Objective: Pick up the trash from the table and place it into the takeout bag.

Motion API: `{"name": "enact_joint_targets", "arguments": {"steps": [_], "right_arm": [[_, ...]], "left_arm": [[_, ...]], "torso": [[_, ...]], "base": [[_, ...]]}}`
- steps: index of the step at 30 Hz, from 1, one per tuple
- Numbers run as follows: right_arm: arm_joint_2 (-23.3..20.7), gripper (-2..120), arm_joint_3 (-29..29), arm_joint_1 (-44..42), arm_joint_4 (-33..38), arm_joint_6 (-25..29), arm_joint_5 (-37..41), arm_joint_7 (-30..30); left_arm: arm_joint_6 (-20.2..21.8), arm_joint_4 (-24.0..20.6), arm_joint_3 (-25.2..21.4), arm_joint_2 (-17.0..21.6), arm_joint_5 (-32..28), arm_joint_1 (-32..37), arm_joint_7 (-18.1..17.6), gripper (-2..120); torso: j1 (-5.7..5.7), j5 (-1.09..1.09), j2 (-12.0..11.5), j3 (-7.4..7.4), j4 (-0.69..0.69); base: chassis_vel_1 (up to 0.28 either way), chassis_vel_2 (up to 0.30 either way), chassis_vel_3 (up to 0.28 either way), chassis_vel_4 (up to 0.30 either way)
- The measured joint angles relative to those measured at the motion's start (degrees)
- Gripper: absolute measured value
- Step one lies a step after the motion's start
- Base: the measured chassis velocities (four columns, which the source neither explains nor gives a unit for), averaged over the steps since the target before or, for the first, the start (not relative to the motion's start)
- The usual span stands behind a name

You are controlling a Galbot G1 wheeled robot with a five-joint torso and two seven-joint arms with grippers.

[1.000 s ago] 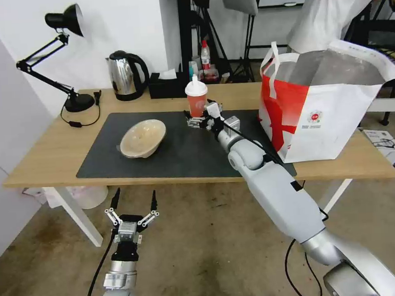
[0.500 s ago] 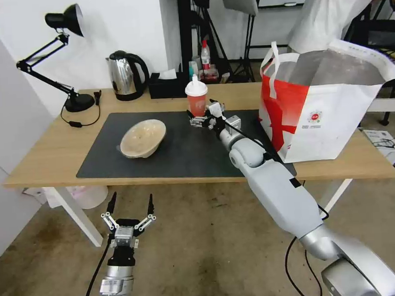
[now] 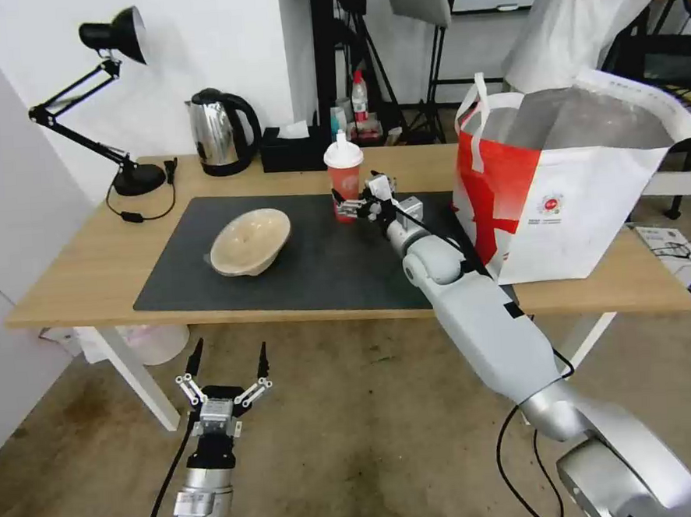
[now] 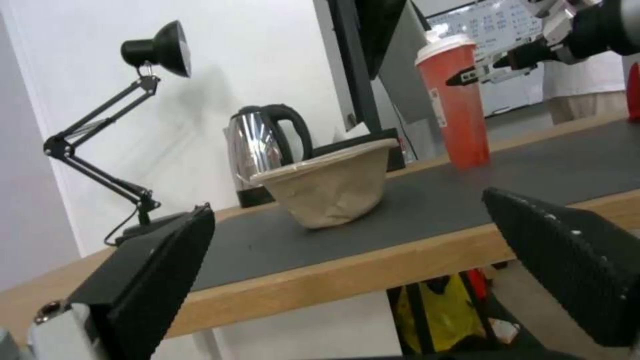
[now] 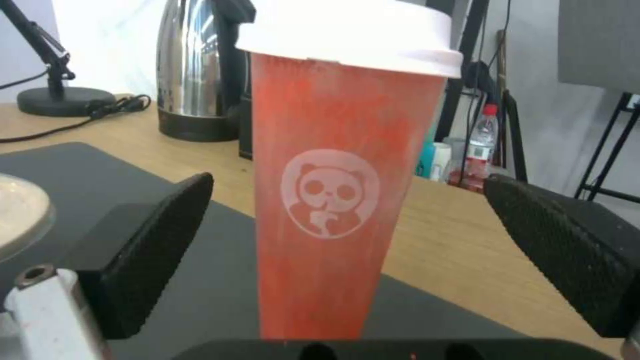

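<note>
A red cup with a white lid stands upright at the far middle of the dark mat on the table. My right gripper is open around the cup's lower part, one finger on each side. In the right wrist view the cup stands between the open fingers of that gripper. A beige bowl lies tilted on the mat's left part. The white-and-red takeout bag stands open at the table's right end. My left gripper hangs open below the table's front edge.
A steel kettle, a black tissue box and a black desk lamp stand along the table's far edge. The left wrist view looks across the table edge at the bowl and the cup.
My right gripper has moved forward, so its open fingers now stand on either side of the cup's lower part. The left gripper has dropped a little lower.
</note>
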Motion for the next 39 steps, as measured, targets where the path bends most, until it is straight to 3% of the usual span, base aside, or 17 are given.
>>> {"name": "enact_joint_targets", "arguments": {"steps": [39], "right_arm": [[2.6, 100, -0.3, 3.8, -6.0, 1.0, -1.3, -1.4]], "left_arm": [[-0.8, -0.7, -0.7, 0.0, -0.1, 0.6, 0.0, 100]], "torso": [[0.0, 0.01, 0.0, 0.0, 0.0]], "base": [[0.0, 0.0, 0.0, 0.0]]}}
